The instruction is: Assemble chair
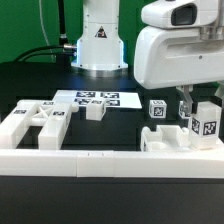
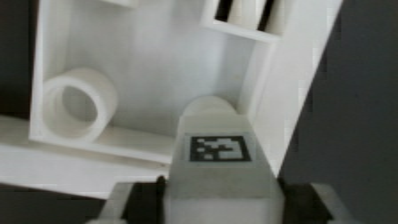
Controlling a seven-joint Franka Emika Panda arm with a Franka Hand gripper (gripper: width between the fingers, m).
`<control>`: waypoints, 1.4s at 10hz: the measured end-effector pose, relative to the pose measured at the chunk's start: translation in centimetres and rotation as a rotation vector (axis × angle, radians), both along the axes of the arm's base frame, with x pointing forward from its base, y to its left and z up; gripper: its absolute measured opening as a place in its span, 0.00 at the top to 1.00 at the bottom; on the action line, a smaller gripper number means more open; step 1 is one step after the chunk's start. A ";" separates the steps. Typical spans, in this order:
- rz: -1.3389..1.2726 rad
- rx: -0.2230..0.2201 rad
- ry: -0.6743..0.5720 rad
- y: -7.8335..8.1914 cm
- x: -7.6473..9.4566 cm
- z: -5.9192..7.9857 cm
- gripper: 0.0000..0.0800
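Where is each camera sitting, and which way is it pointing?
Exterior view: off the arm, looking across the black table toward the arm's white base; its white gripper shows.
Wrist view: on the wrist, looking past the gripper's dark fingers at a chunky white tagged plastic block.
Both share that block, between the fingers.

We see a matte black tabletop point(image 1: 30, 85) filling most of the exterior view, brightly and evenly lit, with only soft shadows on it. Behind it stands a plain green backdrop point(image 1: 22, 25), crossed on the exterior view's left by a thin dark cable point(image 1: 40, 47). A long plain white rail point(image 1: 100, 163) runs across the foreground. The marker board point(image 1: 97, 98), thin, flat and white with black-and-white tags, lies mid-table. In the wrist view we see only a strip of the dark surface point(image 2: 356, 110).
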State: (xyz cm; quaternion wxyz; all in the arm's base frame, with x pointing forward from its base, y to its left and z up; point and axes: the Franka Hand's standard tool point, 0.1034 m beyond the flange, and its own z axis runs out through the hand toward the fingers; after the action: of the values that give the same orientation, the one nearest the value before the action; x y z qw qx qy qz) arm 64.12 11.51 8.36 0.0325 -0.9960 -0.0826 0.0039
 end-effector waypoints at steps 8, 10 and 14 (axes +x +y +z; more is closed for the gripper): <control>-0.965 0.029 0.047 0.7 0.0 -0.2 0.64; -1.087 0.036 0.062 0.7 0.0 -0.2 0.64; -1.584 0.114 0.099 1.3 0.2 -0.3 0.64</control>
State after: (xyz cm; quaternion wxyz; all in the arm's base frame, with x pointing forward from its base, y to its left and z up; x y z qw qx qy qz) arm 64.28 12.82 8.11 0.0801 -0.7541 0.6515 0.0194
